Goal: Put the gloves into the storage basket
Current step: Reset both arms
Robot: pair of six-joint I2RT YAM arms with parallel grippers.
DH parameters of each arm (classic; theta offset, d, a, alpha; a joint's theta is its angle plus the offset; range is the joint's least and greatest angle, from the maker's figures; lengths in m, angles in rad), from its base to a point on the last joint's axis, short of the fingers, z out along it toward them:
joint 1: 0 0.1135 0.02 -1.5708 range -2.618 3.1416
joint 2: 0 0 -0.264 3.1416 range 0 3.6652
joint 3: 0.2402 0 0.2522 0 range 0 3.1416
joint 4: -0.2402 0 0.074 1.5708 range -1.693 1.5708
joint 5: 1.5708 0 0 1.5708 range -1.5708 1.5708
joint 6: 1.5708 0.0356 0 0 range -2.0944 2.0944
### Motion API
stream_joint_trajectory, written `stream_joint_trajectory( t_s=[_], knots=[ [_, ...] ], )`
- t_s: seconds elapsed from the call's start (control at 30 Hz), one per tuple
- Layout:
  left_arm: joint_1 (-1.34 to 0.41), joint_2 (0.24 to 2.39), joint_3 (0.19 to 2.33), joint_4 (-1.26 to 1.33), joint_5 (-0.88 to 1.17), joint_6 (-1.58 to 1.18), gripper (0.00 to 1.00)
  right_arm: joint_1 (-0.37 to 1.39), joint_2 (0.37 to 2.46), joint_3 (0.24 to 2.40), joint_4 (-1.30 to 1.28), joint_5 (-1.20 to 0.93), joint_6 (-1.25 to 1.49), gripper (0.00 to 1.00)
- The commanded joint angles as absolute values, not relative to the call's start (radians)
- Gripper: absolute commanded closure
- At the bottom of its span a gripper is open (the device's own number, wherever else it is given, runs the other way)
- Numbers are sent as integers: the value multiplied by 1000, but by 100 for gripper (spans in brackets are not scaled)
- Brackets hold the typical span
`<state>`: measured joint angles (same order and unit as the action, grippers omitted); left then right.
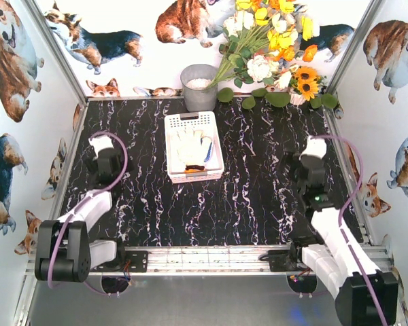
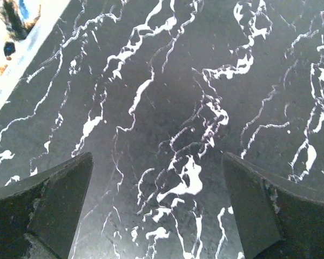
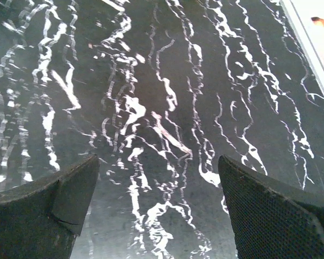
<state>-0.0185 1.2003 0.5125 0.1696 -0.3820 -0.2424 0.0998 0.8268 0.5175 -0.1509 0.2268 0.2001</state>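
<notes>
Gloves (image 1: pixel 194 148) piled in basket (image 1: pixel 189 119), mid surface (image 1: pixel 258 197), toward back. Left claw (image 2: pixel 156 162): spread wide, gripping nothing, hovering left of basket. Right claw (image 3: pixel 157 162): likewise wide, empty, well right of basket.

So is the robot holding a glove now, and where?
Nothing. The left pincer and right pincer are both open and empty; the gloves lie in the storage basket.

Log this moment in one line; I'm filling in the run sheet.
gloves: inside storage basket | left claw: open, empty | right claw: open, empty
</notes>
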Motion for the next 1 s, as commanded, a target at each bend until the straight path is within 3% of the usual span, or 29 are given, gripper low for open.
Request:
stream_joint_trajectory(
  t_s=[0.0,0.2,0.4,0.5,0.6,0.67,0.97],
  knots=[
    [-18,1216,385,596,-462,-173,0,97,797,361,184,344,80,6],
    [-17,1377,305,898,-325,-42,0,97,918,188,591,277,28,0],
    [-19,1562,293,1140,-186,51,0,97,1300,259,818,190,-31,0],
    [-22,1563,300,1122,-193,52,0,82,1481,301,933,140,-36,0],
    [-36,1561,298,1114,-352,13,0,70,1417,346,738,135,-8,0],
    [-59,1560,292,1131,-444,-6,0,69,1449,311,851,139,-17,0],
    [-60,1560,286,1141,-451,-6,0,46,1449,338,805,106,3,0]
  ],
)
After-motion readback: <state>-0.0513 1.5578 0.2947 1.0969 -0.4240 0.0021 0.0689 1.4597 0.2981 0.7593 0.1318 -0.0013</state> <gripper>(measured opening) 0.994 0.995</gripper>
